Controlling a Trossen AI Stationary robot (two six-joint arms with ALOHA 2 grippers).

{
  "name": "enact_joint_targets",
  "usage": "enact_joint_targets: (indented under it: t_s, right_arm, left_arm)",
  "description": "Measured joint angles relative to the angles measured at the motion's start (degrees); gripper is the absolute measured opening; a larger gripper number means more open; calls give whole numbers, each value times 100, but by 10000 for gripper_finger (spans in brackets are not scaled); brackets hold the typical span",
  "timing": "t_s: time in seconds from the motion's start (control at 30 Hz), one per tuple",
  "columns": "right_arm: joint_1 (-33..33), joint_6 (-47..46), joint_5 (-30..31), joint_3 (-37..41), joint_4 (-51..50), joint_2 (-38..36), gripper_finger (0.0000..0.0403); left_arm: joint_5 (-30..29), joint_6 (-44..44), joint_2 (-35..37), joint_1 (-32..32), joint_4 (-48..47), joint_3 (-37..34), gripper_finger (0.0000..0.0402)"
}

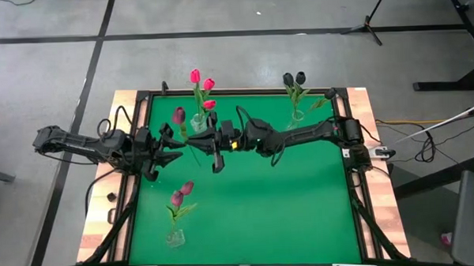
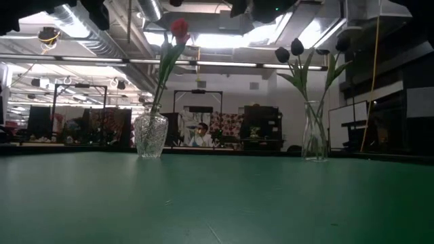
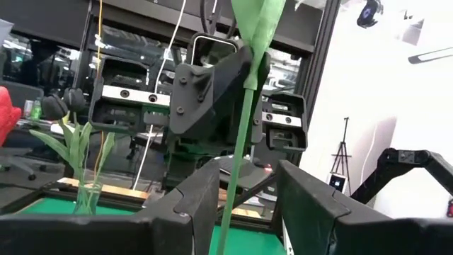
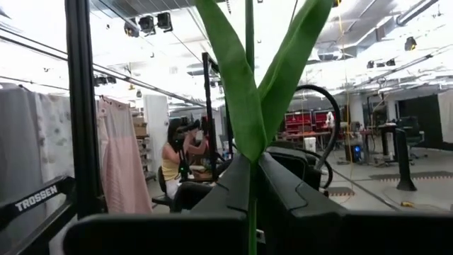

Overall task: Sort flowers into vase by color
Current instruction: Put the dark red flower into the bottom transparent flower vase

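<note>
We see 3 vases stocked by colour, while beside the red-tulip vase (image 1: 198, 122) the right (image 1: 221, 138) gripper clamps 1 unsorted maroon tulip (image 1: 179, 115).

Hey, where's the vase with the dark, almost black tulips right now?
The vase with the near-black tulips stands at the far edge of the green mat on the right side in the high view, just beyond the right arm, right of the red-tulip vase.
</note>
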State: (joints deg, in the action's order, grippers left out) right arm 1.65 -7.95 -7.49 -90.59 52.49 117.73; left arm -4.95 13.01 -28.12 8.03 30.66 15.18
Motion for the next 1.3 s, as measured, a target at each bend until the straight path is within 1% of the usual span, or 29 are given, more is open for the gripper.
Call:
enact_joint_targets:
  t_s: [0.17, 0.3, 0.63, 0.87, 1.1, 1.3]
  right_arm:
    - [-28, -65, -11, 0, 16, -1, 13]
    - [-30, -62, -11, 0, 11, -2, 14]
    - [-30, -64, -11, 0, 11, 43, 14]
    - [-25, -71, -11, 0, -219, 61, 14]
    - [-22, -73, -47, 2, -294, 61, 14]
    - [-22, -76, -55, 2, -352, 61, 14]
  left_arm:
    - [-2, -129, -92, -2, 118, 0, 137]
    - [-65, -308, -428, -20, 599, 0, 137]
    - [20, -317, -1124, -216, 1268, 2, 137]
    - [8, -310, -1191, -214, 1276, 2, 137]
    - [-2, -99, -1191, -212, 822, 4, 137]
    - [-4, -50, -1191, -212, 813, 4, 137]
